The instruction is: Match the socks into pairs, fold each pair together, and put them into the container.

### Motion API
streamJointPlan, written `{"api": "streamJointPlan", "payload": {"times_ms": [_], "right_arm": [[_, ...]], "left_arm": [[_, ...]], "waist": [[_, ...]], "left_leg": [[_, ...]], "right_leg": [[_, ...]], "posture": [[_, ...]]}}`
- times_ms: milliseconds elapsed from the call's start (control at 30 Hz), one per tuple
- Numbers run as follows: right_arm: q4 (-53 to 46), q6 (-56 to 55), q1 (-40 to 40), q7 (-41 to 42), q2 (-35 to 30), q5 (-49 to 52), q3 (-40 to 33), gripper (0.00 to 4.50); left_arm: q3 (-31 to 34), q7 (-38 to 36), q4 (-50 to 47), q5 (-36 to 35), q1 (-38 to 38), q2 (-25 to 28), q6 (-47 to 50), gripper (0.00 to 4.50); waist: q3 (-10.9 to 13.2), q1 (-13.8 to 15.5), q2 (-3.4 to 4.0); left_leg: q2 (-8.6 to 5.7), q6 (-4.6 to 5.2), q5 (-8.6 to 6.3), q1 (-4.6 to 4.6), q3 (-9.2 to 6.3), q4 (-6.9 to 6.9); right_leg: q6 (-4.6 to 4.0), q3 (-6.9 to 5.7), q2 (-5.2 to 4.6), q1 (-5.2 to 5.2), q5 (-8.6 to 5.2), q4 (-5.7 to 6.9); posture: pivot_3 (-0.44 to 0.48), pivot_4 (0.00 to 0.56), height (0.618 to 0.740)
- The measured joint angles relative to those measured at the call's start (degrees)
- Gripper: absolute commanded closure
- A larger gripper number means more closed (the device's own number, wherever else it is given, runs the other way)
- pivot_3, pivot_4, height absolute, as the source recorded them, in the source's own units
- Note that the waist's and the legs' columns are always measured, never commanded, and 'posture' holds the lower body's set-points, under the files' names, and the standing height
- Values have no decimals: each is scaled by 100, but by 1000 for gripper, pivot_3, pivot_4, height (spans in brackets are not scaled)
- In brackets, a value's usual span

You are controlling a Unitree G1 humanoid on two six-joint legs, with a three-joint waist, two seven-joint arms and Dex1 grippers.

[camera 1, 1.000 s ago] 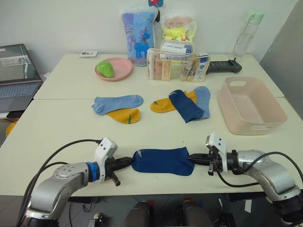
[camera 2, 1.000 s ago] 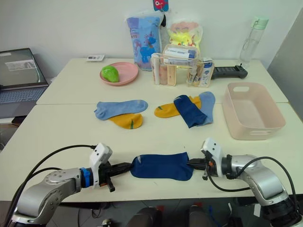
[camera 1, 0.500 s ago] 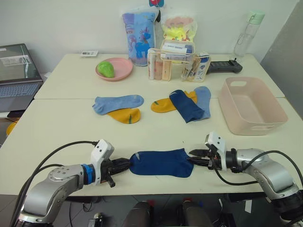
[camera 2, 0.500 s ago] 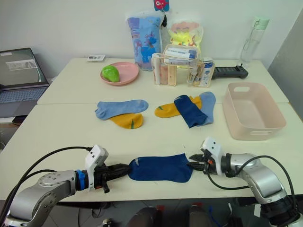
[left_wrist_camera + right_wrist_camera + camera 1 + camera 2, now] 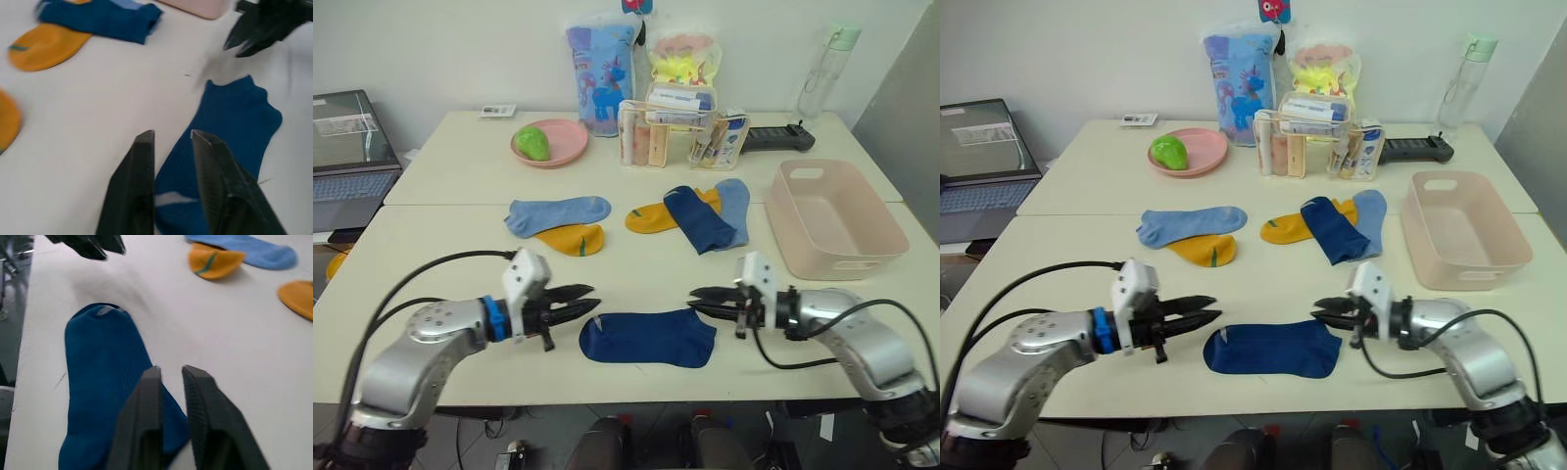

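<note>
A navy sock (image 5: 648, 338) lies flat near the front edge of the cream table (image 5: 440, 264), free of both grippers. The left gripper (image 5: 579, 300) hovers just off the sock's 10 o'clock end, fingers parted by a narrow gap and holding nothing. The right gripper (image 5: 703, 299) hovers just off the sock's 2 o'clock corner, fingers likewise slightly apart and empty.

At 12 o'clock from this sock, a second navy sock (image 5: 697, 217) lies across a mustard yellow sock (image 5: 656, 216) and a light blue sock (image 5: 731, 206). At 10 o'clock, another light blue sock (image 5: 556, 212) overlaps another mustard yellow sock (image 5: 570, 239).

The pale pink bin (image 5: 835, 217) stands at 2 o'clock, near the table's right edge, with no socks inside.

Along the far side stand a round pink plate (image 5: 548, 144) bearing a green object, a clear organizer box (image 5: 677, 139) and a water bottle (image 5: 823, 65)
</note>
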Motion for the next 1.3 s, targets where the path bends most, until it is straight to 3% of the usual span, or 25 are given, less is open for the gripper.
{"api": "streamJointPlan", "payload": {"times_ms": [33,267,533,833,1000,1300], "right_arm": [[186,-140,-42,3,119,-122,155,4500],[971,-1030,-85,129,136,-979,857,4500],[1019,-1740,168,406,-457,-1137,562,4500],[261,-794,271,593,-305,-74,65,4500],[349,-1111,490,711,-659,-847,693,4500],[140,-1203,827,784,-1292,-895,235,4500]], "left_arm": [[-261,-17,121,185,-35,-117,-186,4490],[-1213,-19,1175,1308,-132,-388,-1300,4490],[-1015,-62,1340,1318,27,-327,-1658,4490],[-686,-384,1007,1050,149,-143,-1551,4490],[-867,-706,946,1321,365,205,-1629,4490],[-773,-771,1085,1374,437,374,-1920,4490]], "waist": [[0,-1,0],[0,1,0],[-4,8,-1],[-2,-6,0],[0,10,3],[-7,25,8]], "left_leg": [[0,-1,1,0,-1,0],[-1,-1,1,1,-2,1],[0,3,-1,8,-4,1],[1,21,-11,5,-6,0],[0,22,-12,3,-3,0],[1,24,-13,7,-5,0]], "right_leg": [[0,0,0,1,0,-1],[0,-1,1,-2,0,4],[0,-2,1,6,0,4],[0,-3,1,3,0,5],[0,-1,1,3,0,1],[0,-3,1,7,0,1]], "posture": [[0,150,740],[0,150,740],[0,150,740],[0,150,740],[0,150,740],[0,150,740]]}}
